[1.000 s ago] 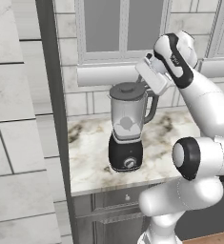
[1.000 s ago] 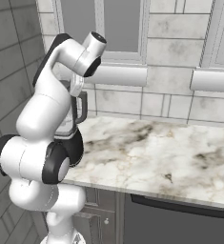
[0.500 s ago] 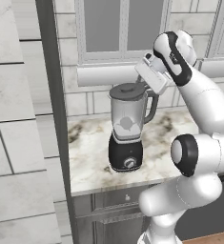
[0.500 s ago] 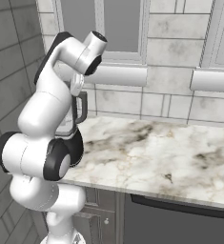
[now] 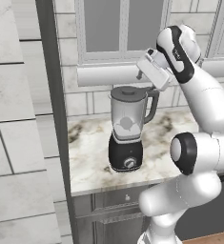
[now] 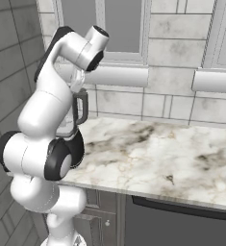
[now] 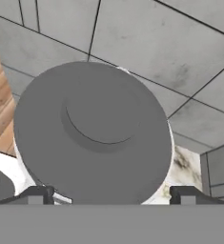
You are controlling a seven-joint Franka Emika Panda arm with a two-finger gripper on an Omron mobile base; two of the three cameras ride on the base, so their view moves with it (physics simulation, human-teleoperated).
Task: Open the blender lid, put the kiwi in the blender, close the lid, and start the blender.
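Little has shifted since the earlier frames: the arm holds almost the same pose above the jar, and the blender (image 5: pixel 127 128) stands where it stood, near the bench's (image 5: pixel 89 157) front-left corner; the lid, slightly raised and tilted before, now lies flat on the jar, and the other change is at the pincer (image 7: pixel 111 194), whose dark fingertips (image 7: pixel 37 194) now stand wide apart, released, either side of the blender lid (image 7: pixel 92 138) without visibly pressing it.

By my reading, the lid is back on the jar's mouth, so the opening, loading and closing steps look done; what remains is starting the machine at the silver knob (image 5: pixel 129 163) on the black base.

A pale rounded shape shows low inside the jar; it may be the kiwi, but the tinted wall blurs it too much to be sure; in the right base view the arm covers most of the blender, leaving just its handle (image 6: pixel 81 111), a strip of the jar and part of the black base.
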